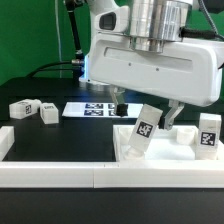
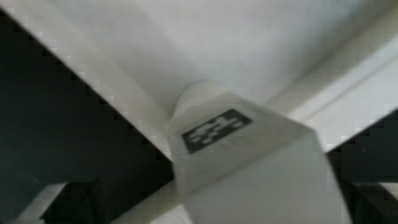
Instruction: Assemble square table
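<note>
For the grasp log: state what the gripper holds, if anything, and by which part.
Nothing is held: the gripper stands open around the tilted table leg, a clear gap on one side only.

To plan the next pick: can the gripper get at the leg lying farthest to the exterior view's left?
Probably yes: that leg lies on the black table with nothing over it, and the gripper looks open.
</note>
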